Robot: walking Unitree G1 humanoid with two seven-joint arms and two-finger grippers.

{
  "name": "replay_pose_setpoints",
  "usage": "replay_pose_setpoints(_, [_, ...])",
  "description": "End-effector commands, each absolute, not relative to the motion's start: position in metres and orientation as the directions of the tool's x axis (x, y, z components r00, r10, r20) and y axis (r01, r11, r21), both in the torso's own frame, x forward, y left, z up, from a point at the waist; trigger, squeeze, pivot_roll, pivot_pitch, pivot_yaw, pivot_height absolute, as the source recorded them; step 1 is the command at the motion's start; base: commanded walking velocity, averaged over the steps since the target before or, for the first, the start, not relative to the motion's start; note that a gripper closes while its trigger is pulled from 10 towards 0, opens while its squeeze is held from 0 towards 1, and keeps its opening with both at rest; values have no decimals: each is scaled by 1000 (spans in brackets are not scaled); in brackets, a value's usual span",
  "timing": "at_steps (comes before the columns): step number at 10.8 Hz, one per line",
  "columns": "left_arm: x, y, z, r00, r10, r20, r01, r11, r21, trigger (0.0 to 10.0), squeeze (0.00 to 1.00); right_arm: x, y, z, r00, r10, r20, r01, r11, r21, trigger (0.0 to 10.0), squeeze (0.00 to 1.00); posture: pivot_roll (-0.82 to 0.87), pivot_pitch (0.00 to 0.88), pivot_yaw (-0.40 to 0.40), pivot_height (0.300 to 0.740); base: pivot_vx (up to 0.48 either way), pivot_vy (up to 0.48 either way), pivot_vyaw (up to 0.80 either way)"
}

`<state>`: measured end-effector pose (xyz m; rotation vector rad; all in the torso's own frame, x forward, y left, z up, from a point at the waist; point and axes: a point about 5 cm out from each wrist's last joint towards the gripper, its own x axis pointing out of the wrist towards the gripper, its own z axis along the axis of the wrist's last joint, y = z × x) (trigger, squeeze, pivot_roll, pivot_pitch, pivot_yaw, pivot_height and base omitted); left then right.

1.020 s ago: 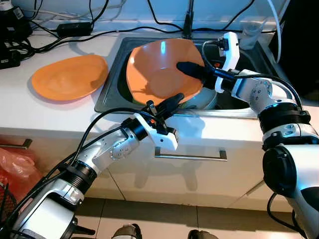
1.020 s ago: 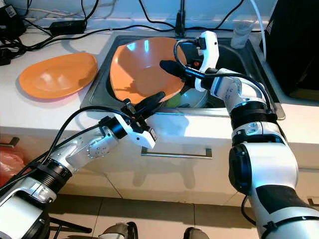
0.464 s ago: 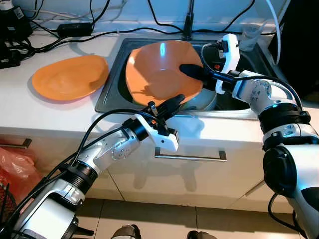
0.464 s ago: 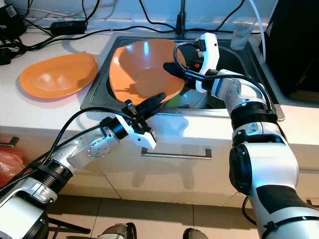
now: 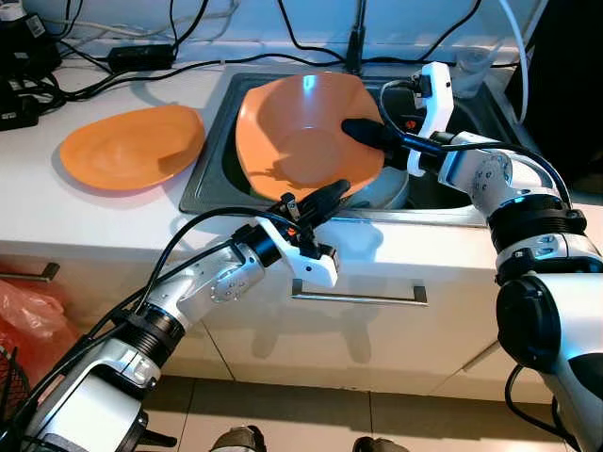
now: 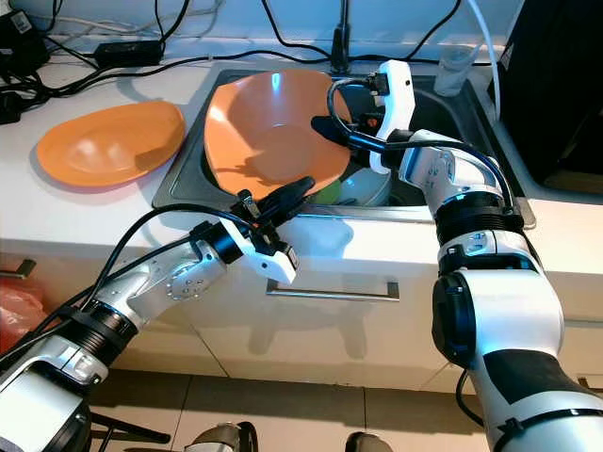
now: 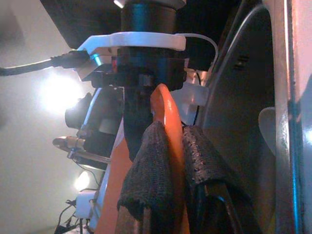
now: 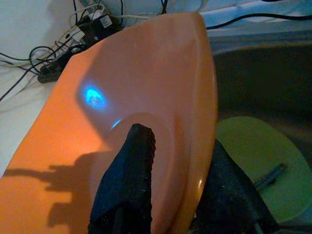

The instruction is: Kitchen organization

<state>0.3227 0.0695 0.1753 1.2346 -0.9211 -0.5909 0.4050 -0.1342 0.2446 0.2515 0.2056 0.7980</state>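
1 glossy orange plate point(image 5: 301, 132), tilted

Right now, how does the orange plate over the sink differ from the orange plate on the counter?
The sink plate is tilted up on edge above the sink; the counter plate lies flat. The sink plate is gripped at its rim by both the left tool and the right tool; the counter plate is untouched. Both are orange, with the same wavy-edged shape.

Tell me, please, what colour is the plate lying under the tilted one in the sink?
Light green plate, clearest in the right wrist view.
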Motion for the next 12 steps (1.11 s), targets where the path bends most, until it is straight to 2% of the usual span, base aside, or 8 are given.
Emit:
replay_pose_setpoints(1, [305,44,193,364,-857,364,-118,345,931,0,0,398,-119,209,618,759,-204,-675,645,359,0,0,21,115,32,740,0,0,0])
replay_pose_setpoints(4, [305,43,196,357,-854,379,-135,355,925,0,0,398,-120,208,617,760,-205,-675,644,360,0,0,21,112,34,740,0,0,0])
replay_pose_setpoints(5, [305,43,198,350,-854,385,-140,359,923,1569,0,398,-120,208,617,760,-203,-674,644,363,0,0,26,110,34,740,0,0,0])
replay_pose_setpoints(6, [305,42,198,350,-856,382,-140,355,924,2941,0,397,-118,205,610,766,-202,-678,637,368,3137,0,29,109,35,740,0,0,0])
replay_pose_setpoints(7, [305,43,197,358,-853,379,-135,354,925,9373,173,397,-117,204,610,765,-208,-674,639,372,10000,0,28,110,35,740,0,0,0])
replay_pose_setpoints(8, [306,44,196,364,-850,381,-131,358,924,10000,1000,396,-117,203,602,772,-205,-681,630,374,10000,0,28,110,35,740,0,0,0])
replay_pose_setpoints(12, [305,43,196,361,-851,381,-115,364,924,10000,1000,395,-118,200,600,773,-204,-679,627,382,10000,0,27,110,37,740,0,0,0])
